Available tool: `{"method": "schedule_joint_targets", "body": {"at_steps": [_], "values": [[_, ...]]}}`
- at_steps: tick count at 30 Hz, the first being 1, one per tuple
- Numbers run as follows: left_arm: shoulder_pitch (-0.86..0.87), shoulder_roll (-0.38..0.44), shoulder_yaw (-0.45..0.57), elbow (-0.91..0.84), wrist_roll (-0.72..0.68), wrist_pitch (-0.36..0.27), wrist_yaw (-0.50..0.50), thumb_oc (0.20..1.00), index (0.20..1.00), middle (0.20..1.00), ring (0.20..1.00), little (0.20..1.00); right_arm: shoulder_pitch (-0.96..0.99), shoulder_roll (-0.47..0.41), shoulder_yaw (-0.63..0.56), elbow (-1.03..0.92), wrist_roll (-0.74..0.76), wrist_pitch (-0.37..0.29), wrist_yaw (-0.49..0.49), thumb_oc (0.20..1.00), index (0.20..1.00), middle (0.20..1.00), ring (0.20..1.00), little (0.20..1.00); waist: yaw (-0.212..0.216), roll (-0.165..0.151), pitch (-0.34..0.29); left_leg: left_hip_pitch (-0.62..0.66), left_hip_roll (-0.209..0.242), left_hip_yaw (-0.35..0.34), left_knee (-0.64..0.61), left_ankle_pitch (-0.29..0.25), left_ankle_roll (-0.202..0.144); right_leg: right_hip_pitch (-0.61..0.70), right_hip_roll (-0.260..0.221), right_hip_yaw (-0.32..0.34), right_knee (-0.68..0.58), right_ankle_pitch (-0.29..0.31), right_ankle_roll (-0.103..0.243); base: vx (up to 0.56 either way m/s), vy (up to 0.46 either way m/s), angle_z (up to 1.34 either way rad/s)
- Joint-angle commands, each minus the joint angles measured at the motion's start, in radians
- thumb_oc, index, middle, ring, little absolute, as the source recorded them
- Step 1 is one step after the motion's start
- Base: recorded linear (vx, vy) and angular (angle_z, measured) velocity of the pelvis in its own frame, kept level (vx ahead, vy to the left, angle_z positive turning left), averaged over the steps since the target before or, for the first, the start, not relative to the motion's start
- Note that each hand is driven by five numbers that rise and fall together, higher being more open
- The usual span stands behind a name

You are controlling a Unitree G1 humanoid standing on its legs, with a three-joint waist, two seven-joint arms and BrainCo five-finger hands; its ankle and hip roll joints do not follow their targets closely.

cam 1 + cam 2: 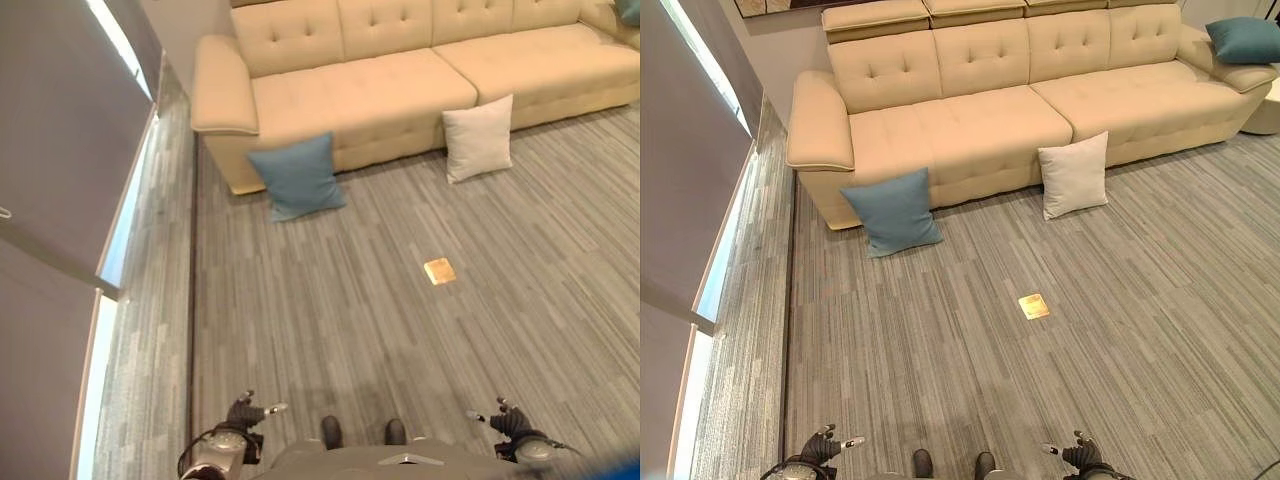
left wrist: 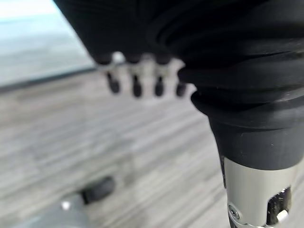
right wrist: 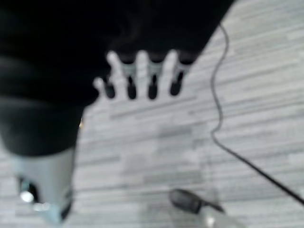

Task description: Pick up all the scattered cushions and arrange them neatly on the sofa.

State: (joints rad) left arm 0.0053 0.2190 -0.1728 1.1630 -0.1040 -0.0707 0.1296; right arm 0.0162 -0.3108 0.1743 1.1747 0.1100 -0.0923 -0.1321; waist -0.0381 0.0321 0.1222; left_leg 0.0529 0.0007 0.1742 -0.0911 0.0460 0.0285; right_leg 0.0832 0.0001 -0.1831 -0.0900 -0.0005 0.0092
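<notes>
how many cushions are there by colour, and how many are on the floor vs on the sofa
Blue cushions: 2, one on the floor leaning against the sofa front, one on the sofa's far arm
White cushions: 1, on the floor leaning against the sofa front
Total: 3 cushions, 2 on the floor, 1 on the sofa

Grey striped carpet floor (image 1: 1060, 380) laid in plank-like bands across the room. Small brass-coloured floor plate (image 1: 1033, 306) set flush in the carpet, well apart from the furniture. Cream tufted sofa (image 1: 970, 60) placed along the far wall, rounded armrest (image 1: 818, 125) at its left end. Floor-level window strip (image 1: 108, 250) along the left wall, admitting bright daylight
</notes>
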Motion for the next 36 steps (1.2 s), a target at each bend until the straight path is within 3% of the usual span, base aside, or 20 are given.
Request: {"method": "schedule_joint_targets", "body": {"at_steps": [1, 21, 25, 27, 28, 32, 36], "values": [[-0.06, 0.027, 0.024, 0.048, 0.028, -0.008, 0.012, 1.0, 1.0, 1.0, 1.0, 1.0, -0.038, -0.014, 0.034, 0.026, -0.019, -0.006, -0.008, 1.0, 1.0, 1.0, 1.0, 1.0, 0.013, -0.043, 0.021, 0.024, 0.048, 0.032, 0.004, -0.025, -0.094, 0.011, -0.084, -0.041, 0.003, 0.005, 0.121, 0.0, -0.017, 0.03], [-0.076, 0.029, 0.008, 0.047, 0.018, -0.002, 0.017, 1.0, 1.0, 1.0, 1.0, 1.0, -0.063, -0.016, 0.064, 0.001, -0.028, -0.006, -0.011, 1.0, 1.0, 1.0, 1.0, 1.0, 0.031, -0.058, 0.047, -0.003, 0.064, -0.006, 0.008, 0.004, -0.109, 0.004, -0.062, -0.068, 0.003, -0.011, 0.102, -0.01, -0.031, 0.09], [-0.091, 0.023, -0.005, 0.041, 0.005, -0.005, 0.019, 1.0, 1.0, 1.0, 1.0, 1.0, -0.077, -0.024, 0.063, -0.021, -0.018, -0.012, -0.017, 1.0, 1.0, 1.0, 1.0, 1.0, 0.036, -0.066, 0.077, -0.089, 0.063, -0.013, 0.119, -0.009, -0.118, -0.007, -0.072, -0.102, 0.003, -0.015, 0.09, -0.07, -0.032, 0.48], [-0.101, 0.013, -0.005, 0.041, -0.008, -0.005, 0.024, 1.0, 1.0, 1.0, 1.0, 1.0, -0.08, -0.028, 0.055, -0.042, -0.005, -0.011, -0.019, 1.0, 1.0, 1.0, 1.0, 1.0, 0.031, -0.073, 0.086, -0.156, 0.074, 0.05, 0.197, -0.014, -0.127, -0.018, -0.091, -0.138, 0.003, -0.017, 0.085, -0.03, 0.022, 0.58], [-0.095, 0.009, 0.0, 0.047, -0.008, -0.002, 0.023, 1.0, 1.0, 1.0, 1.0, 1.0, -0.077, -0.029, 0.056, -0.046, -0.004, -0.007, -0.015, 1.0, 1.0, 1.0, 1.0, 1.0, 0.027, -0.071, 0.08, -0.145, 0.082, 0.107, 0.206, -0.044, -0.128, -0.008, -0.092, -0.147, 0.003, -0.03, 0.091, 0.07, 0.065, 0.71], [-0.076, 0.009, 0.016, 0.078, 0.013, 0.011, 0.021, 1.0, 1.0, 1.0, 1.0, 1.0, -0.099, -0.017, 0.073, -0.063, -0.026, 0.002, -0.011, 1.0, 1.0, 1.0, 1.0, 1.0, 0.031, -0.069, 0.065, -0.113, 0.05, 0.114, 0.168, -0.074, -0.074, -0.017, -0.114, -0.131, 0.053, -0.032, 0.106, 0.16, 0.184, 0.18], [-0.087, 0.018, 0.008, 0.065, 0.021, 0.012, 0.02, 1.0, 1.0, 1.0, 1.0, 1.0, -0.106, -0.013, 0.081, -0.081, -0.049, 0.015, -0.007, 1.0, 1.0, 1.0, 1.0, 1.0, 0.036, -0.052, 0.071, -0.085, 0.018, 0.112, 0.126, -0.087, -0.034, -0.101, -0.177, -0.117, 0.24, -0.033, 0.134, 0.09, 0.224, -0.07]]}}
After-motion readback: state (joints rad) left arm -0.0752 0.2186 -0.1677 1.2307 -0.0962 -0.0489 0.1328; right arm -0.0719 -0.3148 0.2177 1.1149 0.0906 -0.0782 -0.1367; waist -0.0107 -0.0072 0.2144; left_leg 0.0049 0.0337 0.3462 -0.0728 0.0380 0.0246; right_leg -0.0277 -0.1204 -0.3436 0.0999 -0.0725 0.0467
